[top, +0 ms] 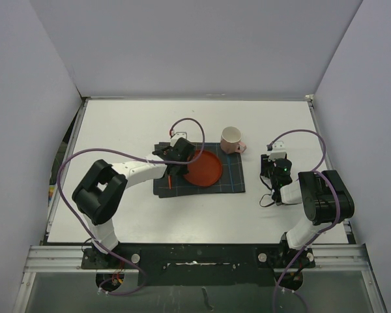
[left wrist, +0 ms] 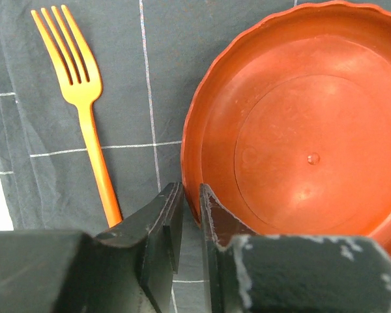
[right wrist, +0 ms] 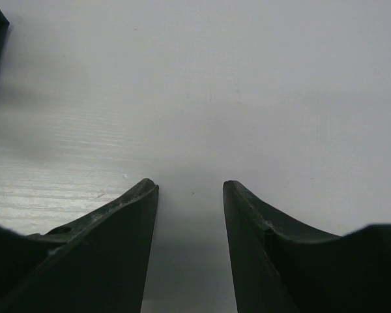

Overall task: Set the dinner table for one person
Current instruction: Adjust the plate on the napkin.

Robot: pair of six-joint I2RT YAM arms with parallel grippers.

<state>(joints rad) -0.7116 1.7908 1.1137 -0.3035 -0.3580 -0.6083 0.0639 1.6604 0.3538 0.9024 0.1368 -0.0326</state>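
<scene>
Step in hand, as I judge it: seating the red plate (left wrist: 300, 130) on the dark mat (left wrist: 156, 65). Left gripper (left wrist: 190, 192) at bottom centre of its wrist view, jaws drawn to a thin slit with the plate's left rim running into it; reads as a pinch on the rim. Plate looks flat on the mat. Orange fork (left wrist: 85, 98) lies on the mat at upper left of that view, beside the plate and apart from it, tines toward the top edge. Overhead: mat sits mid-frame on the dinner table (top: 117, 130); cup (top: 231, 137) stands at the mat's upper right edge, on or off it I cannot tell. Right gripper (right wrist: 189, 189) spread, nothing between the jaws, over a bare part of the dinner table right of the mat. Next move likely calls for letting the rim go and lifting straight clear so the plate does not drag; blue knife lies on the mat right of the plate, no spoon in view
</scene>
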